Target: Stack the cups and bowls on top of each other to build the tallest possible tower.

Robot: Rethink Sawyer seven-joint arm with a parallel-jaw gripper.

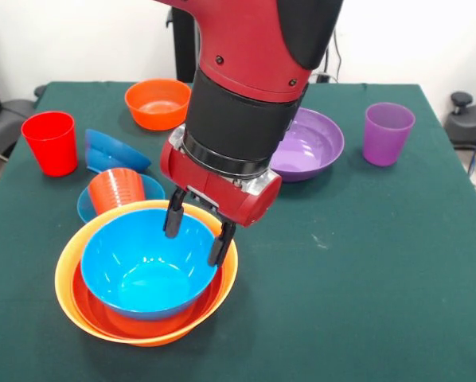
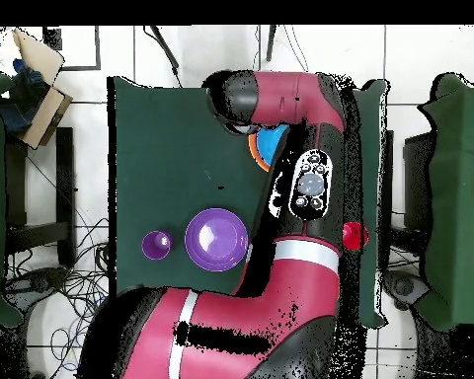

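I see the gripper [image 1: 199, 231] with its fingers apart, straddling the far rim of the large light blue bowl [image 1: 146, 274]. That bowl sits nested in the red-orange bowl [image 1: 103, 314] inside the yellow-orange bowl [image 1: 67, 270].

Dark green table [image 1: 365, 263]; cardboard box [image 2: 41, 84] on neighbouring table; cables [image 2: 73, 286] across tiled floor [image 2: 93, 49].

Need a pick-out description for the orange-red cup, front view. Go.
Start at the yellow-orange bowl nearest the camera, which holds a red-orange bowl and a light blue one. Just behind its left rim sits a small blue bowl; the orange-red cup lies tipped in it. Unlike the upright red cup farther left, it is ribbed and tilted.
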